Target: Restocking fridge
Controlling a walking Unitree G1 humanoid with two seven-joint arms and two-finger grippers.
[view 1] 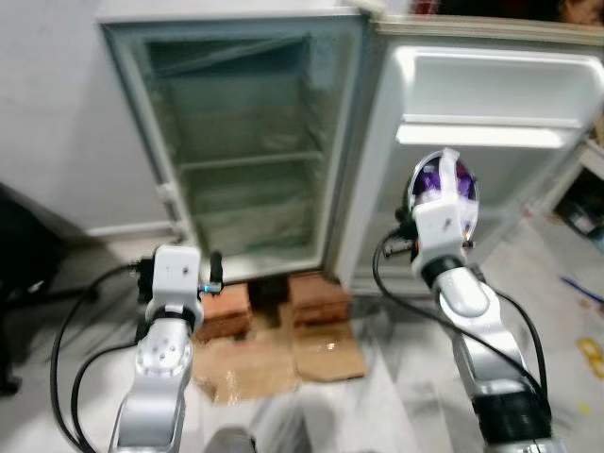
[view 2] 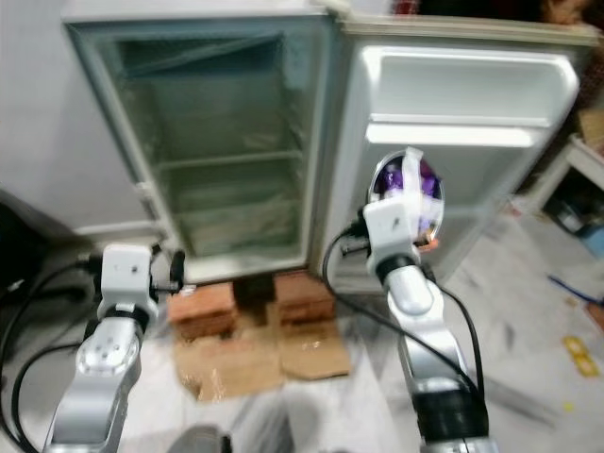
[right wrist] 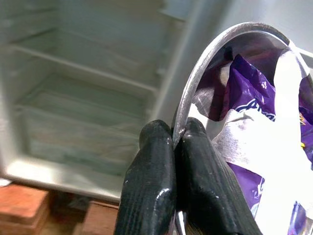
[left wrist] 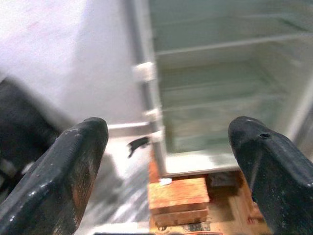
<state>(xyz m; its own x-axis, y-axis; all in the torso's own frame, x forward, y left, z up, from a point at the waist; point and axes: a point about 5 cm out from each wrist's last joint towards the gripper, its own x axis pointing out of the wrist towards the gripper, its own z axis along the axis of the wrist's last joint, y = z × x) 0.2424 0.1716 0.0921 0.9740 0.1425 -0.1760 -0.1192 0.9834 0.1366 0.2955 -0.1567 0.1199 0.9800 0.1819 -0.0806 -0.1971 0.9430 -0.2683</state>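
Nearest, the left gripper (left wrist: 166,161) hangs with fingers spread wide and nothing between them. The right gripper (right wrist: 173,147) pinches the rim of one steel bowl (view 1: 444,193), raised on edge and holding purple packets (right wrist: 254,127). Beyond, two stacks of bricks (view 1: 269,307) prop one open fridge (view 1: 250,142), its shelves bare, door (view 1: 491,142) swung right. Risk: so steeply tilted, the bowl may spill the packets, or slip from the thin rim grip.

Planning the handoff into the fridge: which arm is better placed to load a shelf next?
Right. The right gripper already pinches the steel bowl of purple packets before the open fridge; the left gripper is open.
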